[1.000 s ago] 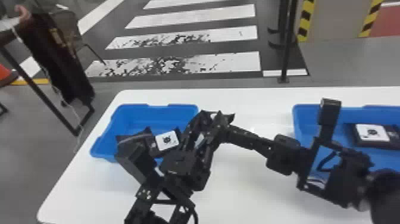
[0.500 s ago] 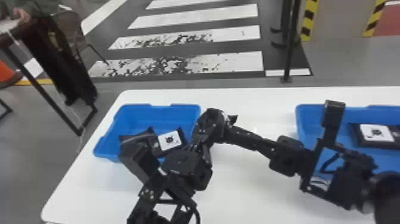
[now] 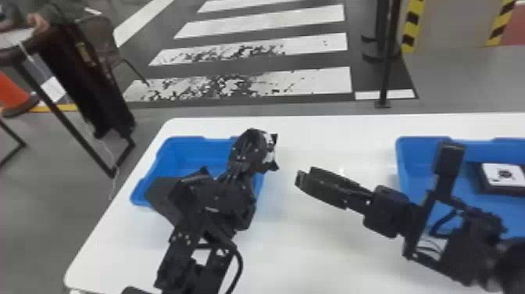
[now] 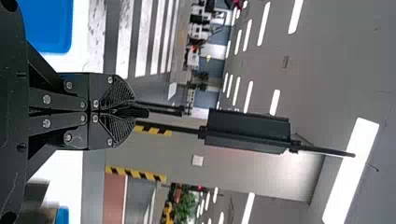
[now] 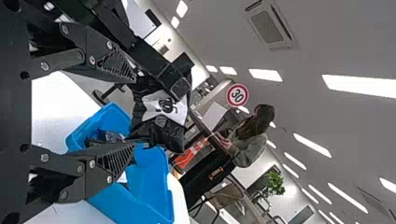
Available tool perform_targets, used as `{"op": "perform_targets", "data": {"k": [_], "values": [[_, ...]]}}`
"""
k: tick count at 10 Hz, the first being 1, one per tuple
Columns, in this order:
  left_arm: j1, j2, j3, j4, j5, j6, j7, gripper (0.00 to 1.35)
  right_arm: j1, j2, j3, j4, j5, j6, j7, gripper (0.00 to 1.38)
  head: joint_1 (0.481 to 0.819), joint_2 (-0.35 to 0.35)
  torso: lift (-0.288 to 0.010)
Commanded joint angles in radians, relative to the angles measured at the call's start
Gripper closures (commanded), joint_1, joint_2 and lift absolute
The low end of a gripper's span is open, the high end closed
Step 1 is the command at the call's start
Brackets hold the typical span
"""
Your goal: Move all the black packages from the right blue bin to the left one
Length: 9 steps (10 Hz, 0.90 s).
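left gripper [image 3: 254, 153]: up by the right-hand side of the left bin, fingers pressed in tight w/ a black pkg [image 3: 270, 148] pinched at the tips, seen p much edge-on from its own wrist cam
pinched pkg: w/in those left fingertips, clear of the table [image 3: 320, 242], crinkly black w/ a white label facing the right gripper [image 3: 302, 180]
right gripper: fingers spread wide, tips aimed across at the pinched pkg w/ a gap btwn, so apart rn, not touching it afaict
left bin [image 3: 187, 152]: blue, lower than the left fingers and mostly off to the robot's left of them, the left arm covers part of it
pkg in left bin [image 5: 109, 136]: dark, lower down than the left fingertips, partly hidden, can't tell how it lies tbh
right bin [image 3: 422, 164]: also blue, back behind the right fingertips on the robot's right, w/ the right arm across part of it
pkg in right bin [image 3: 504, 176]: black, lying flat, white label up, well apart from both sets of fingers
floor stuff: crosswalk [image 3: 304, 84] past the table, ahead of the fingers, black pole [image 3: 384, 70] farther right, orange cone [image 3: 13, 94] way off left
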Motion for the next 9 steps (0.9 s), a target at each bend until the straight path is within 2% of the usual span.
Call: {"op": "perform_targets", "data": {"k": [1, 3, 6, 7, 8, 9], "values": [[-0.065, -0.011, 0.073, 0.11, -0.115, -0.04, 0.01, 1.21, 0.009, -0.002, -0.002, 0.004, -0.013, 0.0, 0.001, 0.15, 0.695, 0.297, -0.183], [-0.168, -0.017, 0.151, 0.294, -0.213, -0.089, 0.028, 1.21, 0.009, -0.003, -0.004, 0.004, -0.019, -0.007, 0.002, 0.16, 0.695, 0.35, -0.183], [-0.234, -0.02, 0.251, 0.414, -0.328, -0.153, 0.053, 1.21, 0.014, -0.003, -0.008, 0.004, -0.025, -0.007, 0.005, 0.16, 0.695, 0.35, -0.183], [-0.241, -0.02, 0.253, 0.443, -0.318, -0.202, 0.073, 1.2, 0.019, -0.003, -0.014, 0.004, -0.025, -0.01, 0.005, 0.16, 0.695, 0.35, -0.183], [-0.232, -0.02, 0.235, 0.451, -0.223, -0.204, 0.086, 0.88, 0.022, -0.003, -0.022, 0.001, -0.025, -0.01, 0.007, 0.16, 0.695, 0.35, -0.183], [-0.217, -0.024, 0.217, 0.451, -0.141, -0.234, 0.086, 0.32, 0.026, -0.003, -0.034, 0.004, -0.025, -0.017, 0.01, 0.16, 0.695, 0.35, -0.183]]}}
